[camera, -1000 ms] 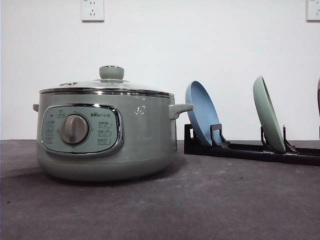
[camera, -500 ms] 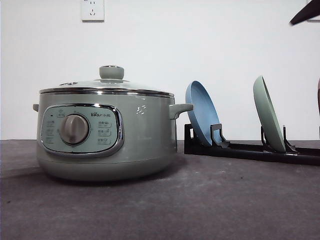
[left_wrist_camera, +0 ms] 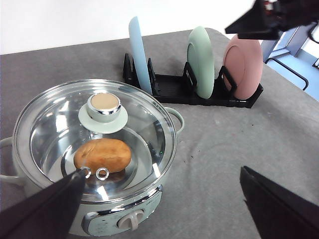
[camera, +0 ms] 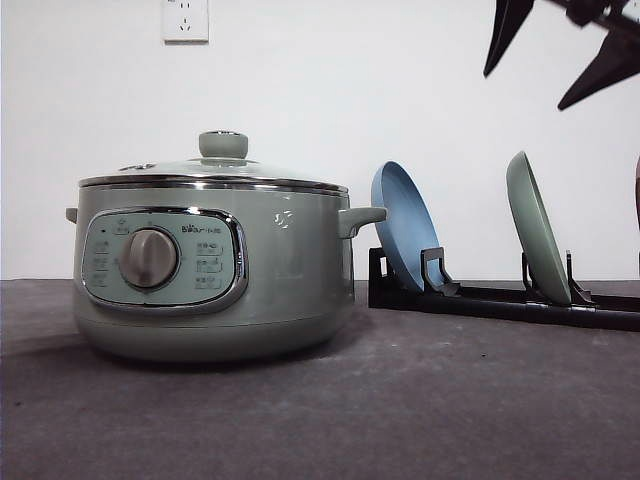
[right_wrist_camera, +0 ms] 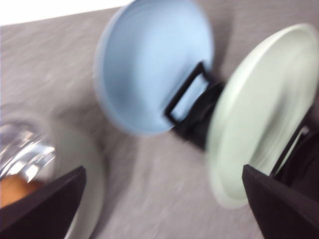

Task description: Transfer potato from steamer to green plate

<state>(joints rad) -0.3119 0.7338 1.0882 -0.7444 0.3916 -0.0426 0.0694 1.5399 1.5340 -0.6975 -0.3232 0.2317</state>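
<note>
The steamer [camera: 210, 270] stands on the left of the table with its glass lid [left_wrist_camera: 94, 134] on. Through the lid I see the orange-brown potato [left_wrist_camera: 102, 154] lying inside. The green plate [camera: 537, 228] stands on edge in a black rack [camera: 500, 298], to the right of a blue plate [camera: 403, 225]. My right gripper [camera: 550, 55] hangs open high above the green plate. Its blurred wrist view looks down on the green plate [right_wrist_camera: 259, 114] between spread fingers. My left gripper [left_wrist_camera: 159, 214] is open above the steamer, holding nothing.
A pink plate [left_wrist_camera: 244, 64] stands in the rack [left_wrist_camera: 189, 89] beyond the green one. Grey table surface [camera: 450, 400] lies bare in front of the rack. A white wall with sockets [camera: 185, 18] is behind.
The right gripper has come into the front view from the top right and moved down and left above the green plate. The steamer and plates have not moved.
</note>
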